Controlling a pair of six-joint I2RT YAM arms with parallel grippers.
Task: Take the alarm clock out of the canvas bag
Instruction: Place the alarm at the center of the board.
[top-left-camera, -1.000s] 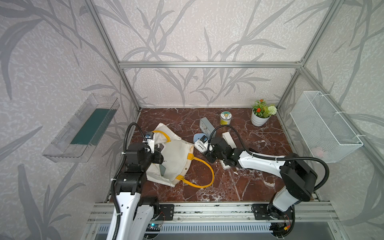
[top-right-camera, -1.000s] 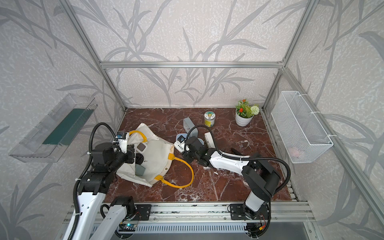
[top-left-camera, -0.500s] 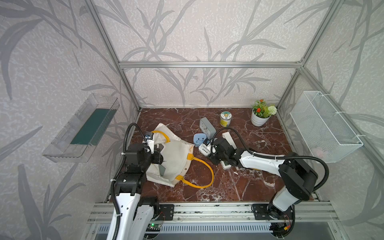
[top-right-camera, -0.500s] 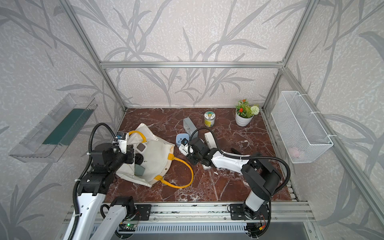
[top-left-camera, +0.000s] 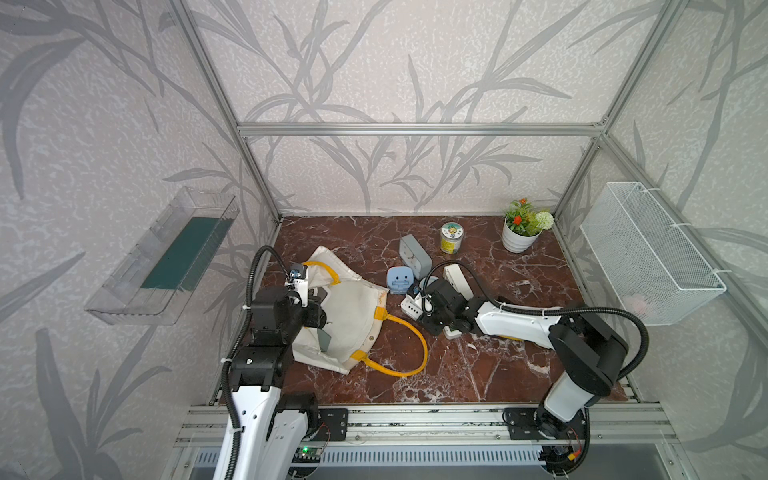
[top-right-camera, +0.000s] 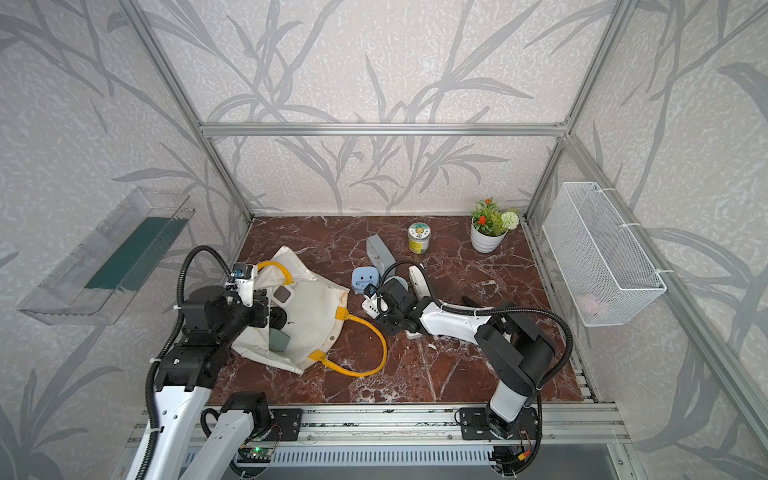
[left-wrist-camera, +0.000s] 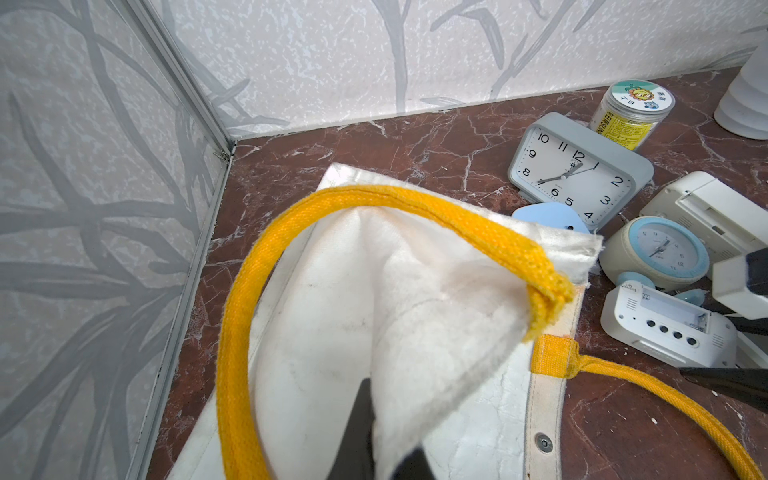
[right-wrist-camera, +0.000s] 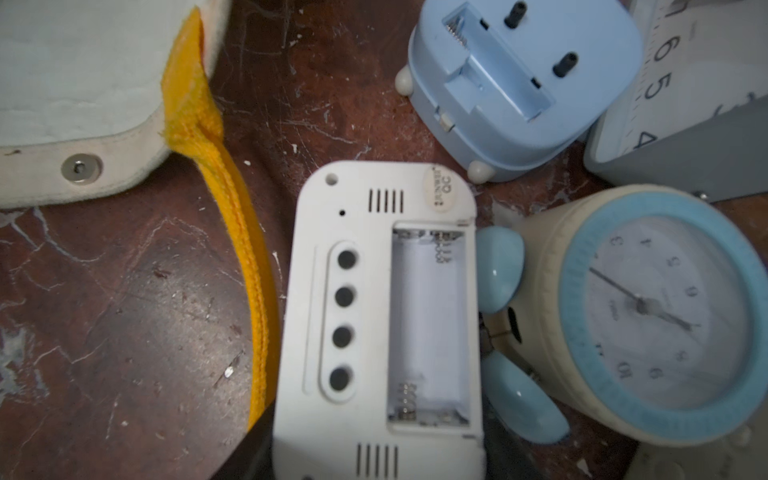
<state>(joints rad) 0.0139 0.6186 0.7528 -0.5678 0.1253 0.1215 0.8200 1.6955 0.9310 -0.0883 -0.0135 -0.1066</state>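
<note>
Canvas bag (top-left-camera: 353, 320) on its side at left, left gripper (left-wrist-camera: 388, 415) clenched on its rim cloth, rim lifted. White alarm clock (right-wrist-camera: 382, 316) already outside, back up, between yellow handle (right-wrist-camera: 245, 266) and round blue-rimmed clock (right-wrist-camera: 660, 307); right gripper (right-wrist-camera: 374, 440) grasps it by the long edges. Contact with tabletop (right-wrist-camera: 124, 291): can't tell. Reads as the set-down step. Next: seat it, release, back straight out clear of handle and neighbours.
</note>
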